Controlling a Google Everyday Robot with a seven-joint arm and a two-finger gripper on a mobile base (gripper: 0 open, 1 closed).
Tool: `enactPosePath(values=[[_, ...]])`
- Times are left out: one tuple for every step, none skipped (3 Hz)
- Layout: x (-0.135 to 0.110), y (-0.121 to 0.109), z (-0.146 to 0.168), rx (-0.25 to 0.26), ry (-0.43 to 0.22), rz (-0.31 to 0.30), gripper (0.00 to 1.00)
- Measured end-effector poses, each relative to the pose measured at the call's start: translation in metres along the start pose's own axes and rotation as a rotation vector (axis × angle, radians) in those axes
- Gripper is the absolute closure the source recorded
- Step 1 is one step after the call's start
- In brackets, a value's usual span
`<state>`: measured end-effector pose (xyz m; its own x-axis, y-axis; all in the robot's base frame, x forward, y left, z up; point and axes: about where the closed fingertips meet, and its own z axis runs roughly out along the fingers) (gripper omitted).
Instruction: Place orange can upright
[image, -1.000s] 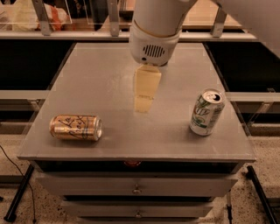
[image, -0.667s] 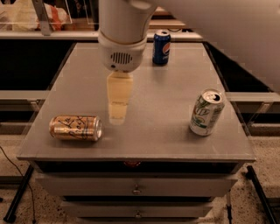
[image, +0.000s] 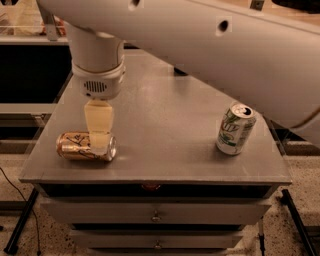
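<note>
The orange can (image: 74, 145) lies on its side near the front left corner of the grey table (image: 165, 125), its silver end facing right. My gripper (image: 100, 144) hangs down from the white wrist (image: 98, 75) directly over the can's right end. Its pale tip overlaps the can in this view. I cannot tell whether it touches the can.
A white-and-green can (image: 235, 128) stands upright at the right side of the table. My large white arm (image: 210, 45) spans the top of the view and hides the back of the table. Drawers (image: 156, 214) sit under the tabletop.
My gripper has moved left and toward the front, from the table's middle to over the orange can's right end. The blue can at the back is now hidden behind my arm.
</note>
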<state>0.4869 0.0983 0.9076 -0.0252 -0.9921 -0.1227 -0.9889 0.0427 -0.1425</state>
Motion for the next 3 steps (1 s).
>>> enactPosePath(values=[[-0.015, -0.006, 0.015, -0.007, 0.011, 0.062, 0.00], [-0.028, -0.006, 0.018, -0.003, 0.016, 0.103, 0.00], [-0.036, 0.003, 0.018, 0.006, 0.010, 0.133, 0.00]])
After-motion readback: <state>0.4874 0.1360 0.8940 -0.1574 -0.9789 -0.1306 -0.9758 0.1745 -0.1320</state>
